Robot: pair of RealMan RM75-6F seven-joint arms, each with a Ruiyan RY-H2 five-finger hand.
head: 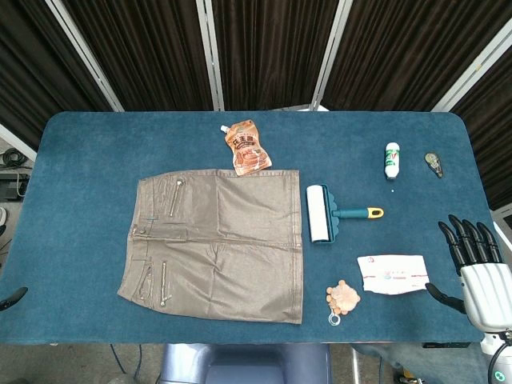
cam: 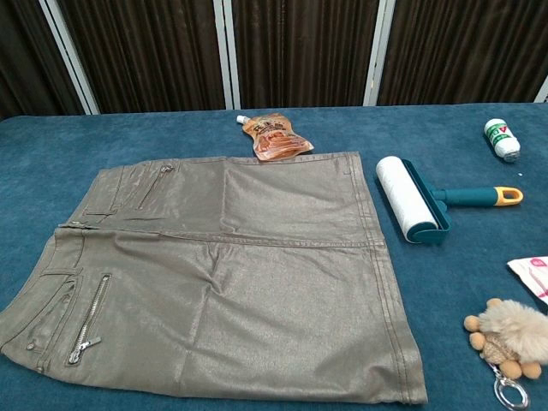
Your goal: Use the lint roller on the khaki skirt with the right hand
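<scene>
1. The khaki zip-pocketed skirt [head: 216, 240] lies flat on the blue cloth-covered table [head: 80, 160], waistband toward the left; in the chest view its near edge lies within the frame.
2. The lint roller with a white sticky drum, teal frame and yellow-tipped handle [head: 332, 213] lies just beside the skirt's hem edge, handle pointing right, with nothing gripping it.
3. The right hand [head: 478, 268], black fingers on a white palm, hovers at the table's right edge with fingers spread and holding nothing; its wrist is cut off by the frame, and the chest view does not show it.
4. Of the left hand, only a dark tip [head: 12, 298] shows at the left edge, but it is released.
5. An orange spouted pouch [head: 246, 147] touches the skirt's far edge.
6. A small white bottle [head: 391, 160] and a small dark object [head: 433, 163], too small to identify, lie far right.
7. A white printed packet [head: 392, 274] and a furry tan keychain with metal ring [head: 343, 298] lie near the front edge.
</scene>
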